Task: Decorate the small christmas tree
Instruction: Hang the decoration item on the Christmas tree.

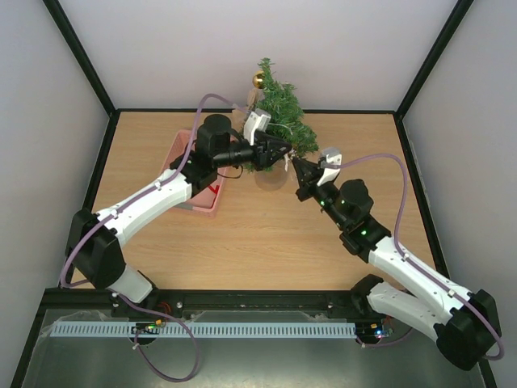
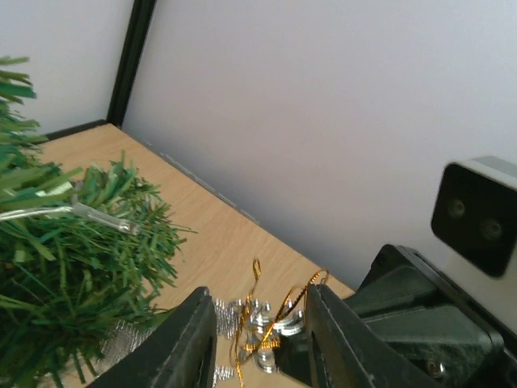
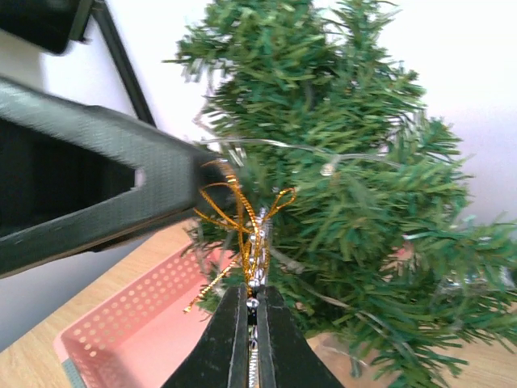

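At the tabletop's (image 1: 242,250) far edge, mid-width, stands your small christmas tree (image 1: 283,113). Your left gripper (image 1: 280,151) waits beside it with jaws parted, likely to receive the loop. Your right gripper (image 3: 252,295) pinches a silver ornament (image 3: 257,242), offering its gold loop (image 3: 230,206) upward.

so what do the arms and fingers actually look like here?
The left arm and right arm match: white links between bulky black joints, a purple cable looped along each, a white camera block at each wrist. Green lights on the right arm. Fingers are matte black tapered wedges.
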{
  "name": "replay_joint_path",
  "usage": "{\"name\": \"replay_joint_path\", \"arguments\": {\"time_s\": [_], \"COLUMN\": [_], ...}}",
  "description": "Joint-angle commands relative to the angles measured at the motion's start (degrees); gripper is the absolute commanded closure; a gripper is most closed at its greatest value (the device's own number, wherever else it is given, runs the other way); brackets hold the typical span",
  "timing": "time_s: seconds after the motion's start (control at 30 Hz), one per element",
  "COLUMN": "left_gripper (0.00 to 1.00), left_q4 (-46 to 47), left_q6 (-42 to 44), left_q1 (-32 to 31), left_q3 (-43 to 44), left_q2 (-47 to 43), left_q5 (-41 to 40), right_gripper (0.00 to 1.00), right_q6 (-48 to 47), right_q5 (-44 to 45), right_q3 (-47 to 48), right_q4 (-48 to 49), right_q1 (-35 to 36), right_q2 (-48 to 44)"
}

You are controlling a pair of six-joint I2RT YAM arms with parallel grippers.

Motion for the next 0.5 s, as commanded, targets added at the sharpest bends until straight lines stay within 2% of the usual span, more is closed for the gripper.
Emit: {"name": "replay_joint_path", "arguments": {"time_s": [0.0,0.1,0.2,0.33,0.47], "left_gripper": [0.65,0.55,0.53,0.62,0.66], "left_q4": [-0.67,-1.3,-0.82,-1.01,-4.56], "left_q6": [2.49,3.44,4.57,6.53,10.18], "left_q1": [-0.02,-0.1,-0.19,-0.28,-0.48], "left_q3": [2.52,2.26,1.46,1.84,5.12], "left_q2": [-2.46,-4.13,-5.07,-4.44,-2.55], "left_q5": [-4.0,-6.83,-8.14,-7.86,-6.73], "right_gripper": [0.98,0.98,0.98,0.98,0.98], "right_q6": [4.93,8.46,12.05,16.97,19.79], "right_q5": [-4.94,-9.94,-14.27,-18.92,-21.56], "right_q3": [3.3,5.0,6.05,6.34,7.95], "right_q4": [-2.63,-4.52,-5.49,-4.73,-5.9], "right_q1": [-5.02,-8.44,-10.29,-12.15,-13.12], "right_q2": [1.23,1.93,2.81,3.22,3.91]}}
